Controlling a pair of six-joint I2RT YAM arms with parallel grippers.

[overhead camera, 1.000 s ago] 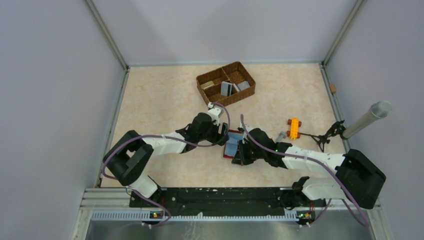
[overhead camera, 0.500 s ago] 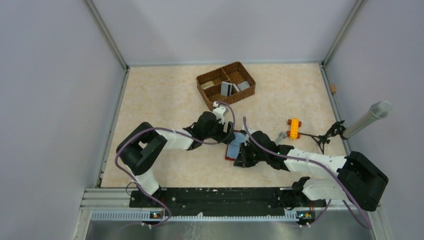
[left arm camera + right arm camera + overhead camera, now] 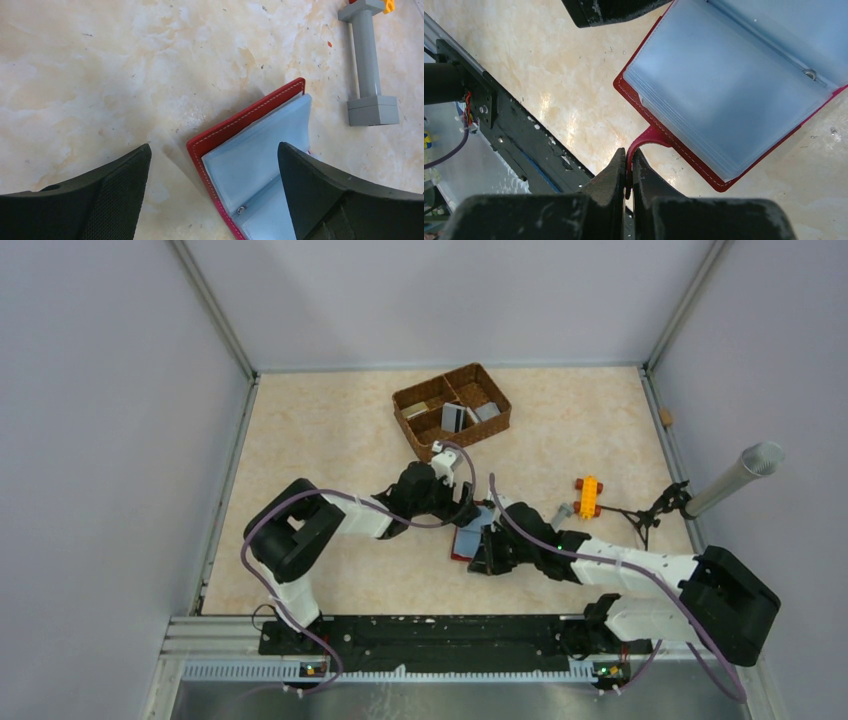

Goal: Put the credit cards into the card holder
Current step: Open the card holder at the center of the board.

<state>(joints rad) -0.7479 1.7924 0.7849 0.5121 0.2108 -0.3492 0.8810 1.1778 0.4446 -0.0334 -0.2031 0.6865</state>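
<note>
The holder (image 3: 729, 95) lies open on the table (image 3: 330, 440), on the near side of the basket (image 3: 470, 437), with its clear pockets facing up. The right pincer (image 3: 630, 175) is pinching the holder's red tab (image 3: 649, 137). The left pincer (image 3: 214, 150) hangs spread wide over the holder's corner nearest the basket. From above, both arms hide most of the holder. The cards (image 3: 455, 417) stand in the basket, half hidden by its walls, and their number is unclear. A grey block (image 3: 367, 60) lies just beside the holder.

The red card holder (image 3: 466, 540) lies open, its clear pockets facing up, and the grey and white credit cards (image 3: 455, 417) sit well apart at its twelve o'clock.
</note>
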